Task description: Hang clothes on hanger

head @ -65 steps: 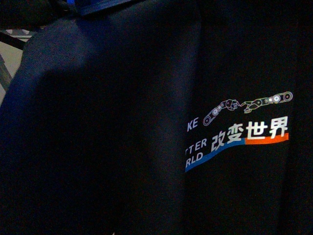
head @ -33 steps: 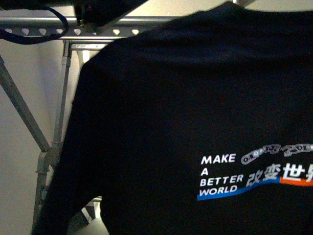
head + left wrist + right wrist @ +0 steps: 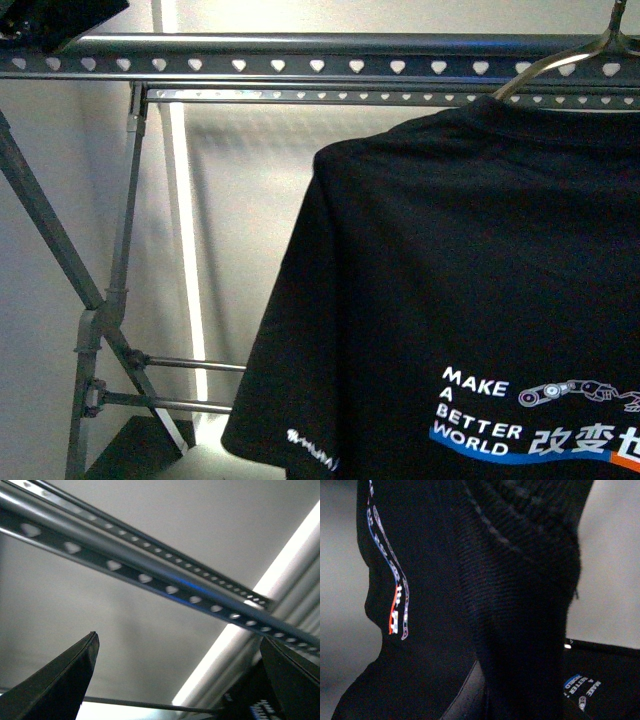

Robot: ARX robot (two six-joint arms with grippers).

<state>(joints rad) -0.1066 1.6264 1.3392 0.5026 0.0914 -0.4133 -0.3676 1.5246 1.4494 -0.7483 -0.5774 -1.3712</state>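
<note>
The clothes, a black T-shirt with white "MAKE A BETTER WORLD" print, hang at the right of the front view, just below the rails. A silver wire hook rises from the collar in front of the hanger, a dark grey rack whose rails have heart-shaped holes. In the right wrist view the clothes fill the middle of the frame. My right gripper is shut on them, its fingers hidden by fabric. My left gripper is open and holds nothing. It sits in front of the hanger's rail.
The rack's crossed legs and lower bars stand at the left before a pale wall with a bright vertical strip. A second black printed cloth lies low in the right wrist view.
The T-shirt filled the front view, then moved right and farther off, uncovering the rack's rails and legs. Its print has sunk lower in the frame.
</note>
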